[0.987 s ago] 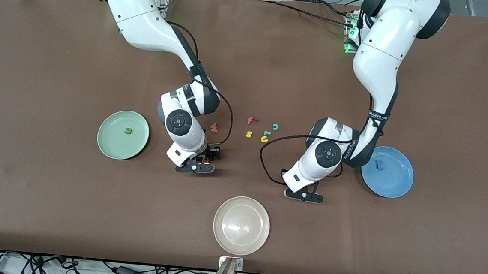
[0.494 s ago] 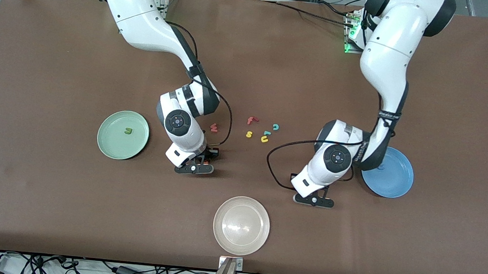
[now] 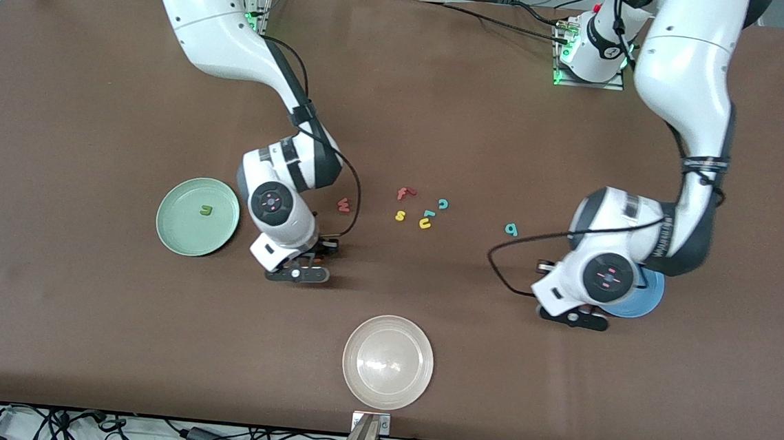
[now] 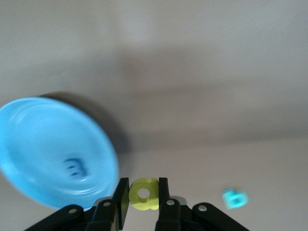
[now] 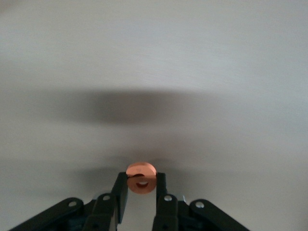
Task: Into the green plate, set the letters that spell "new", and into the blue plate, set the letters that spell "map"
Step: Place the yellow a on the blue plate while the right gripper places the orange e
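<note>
Since one second ago the left arm has swung toward its own end of the table, uncovering the teal p (image 3: 511, 229), and the right arm has shifted slightly toward the green plate (image 3: 183, 240).

The green plate holds the olive n (image 3: 206, 210). The blue plate (image 3: 650, 297) (image 4: 29, 144), partly under the left arm, holds the blue m (image 4: 74, 167). The beige plate (image 3: 388, 362) lies nearest the camera.

The left gripper (image 4: 143, 192), beside the blue plate, pinches the yellow a (image 4: 143, 194). The right gripper (image 5: 141, 185), between the green plate and the loose letters, pinches the orange e (image 5: 141, 178).

The w (image 3: 344, 205) lies on the table beside the right arm, and the p between the loose letters and the blue plate.
</note>
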Controlling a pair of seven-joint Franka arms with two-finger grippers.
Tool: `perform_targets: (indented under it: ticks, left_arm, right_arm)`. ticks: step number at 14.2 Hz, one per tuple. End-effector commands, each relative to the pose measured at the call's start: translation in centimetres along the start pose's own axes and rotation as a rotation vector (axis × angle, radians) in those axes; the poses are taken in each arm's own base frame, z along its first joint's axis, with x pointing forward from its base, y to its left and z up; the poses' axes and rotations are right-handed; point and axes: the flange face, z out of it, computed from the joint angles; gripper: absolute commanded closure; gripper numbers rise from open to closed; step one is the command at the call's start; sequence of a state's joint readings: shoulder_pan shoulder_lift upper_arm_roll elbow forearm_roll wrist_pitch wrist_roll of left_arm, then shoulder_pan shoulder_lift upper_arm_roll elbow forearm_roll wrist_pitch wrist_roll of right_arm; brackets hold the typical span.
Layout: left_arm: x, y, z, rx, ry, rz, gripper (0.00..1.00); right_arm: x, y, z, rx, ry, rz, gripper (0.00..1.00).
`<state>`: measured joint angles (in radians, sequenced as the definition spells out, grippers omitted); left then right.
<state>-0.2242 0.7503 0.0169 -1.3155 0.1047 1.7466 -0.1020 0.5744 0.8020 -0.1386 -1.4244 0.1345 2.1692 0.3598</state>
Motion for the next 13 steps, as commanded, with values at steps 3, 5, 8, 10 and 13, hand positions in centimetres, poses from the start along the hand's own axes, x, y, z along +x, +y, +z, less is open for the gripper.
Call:
perform_targets:
  ticks: [3,5,8,10,13]
  left_arm:
    - [-1.5,-4.6,4.6,-0.012,-0.049,0.02,0.91]
    - [-1.6,-6.9,6.9,-0.029,-0.02,0.05,0.91]
    - [-1.5,-9.9,8.3,-0.049,0.003,0.086,0.85]
    - [-1.6,-9.6,8.6,-0.051,0.008,0.081,0.48]
    - [-1.5,-9.3,7.9,-0.051,0.014,0.093,0.0]
  right_arm:
    - [-3.1,7.4,-5.6,-0.117,-0.118,0.004,0.94]
    - [-4.2,11.1,-5.4,-0.139,-0.151,-0.014,0.94]
    - [-5.7,16.5,-4.0,-0.142,-0.205,-0.066,0.94]
    - [-5.9,18.5,-3.2,-0.136,-0.222,-0.049,0.93]
    - [-5.8,19.6,-1.1,-0.138,-0.23,-0.044,0.93]
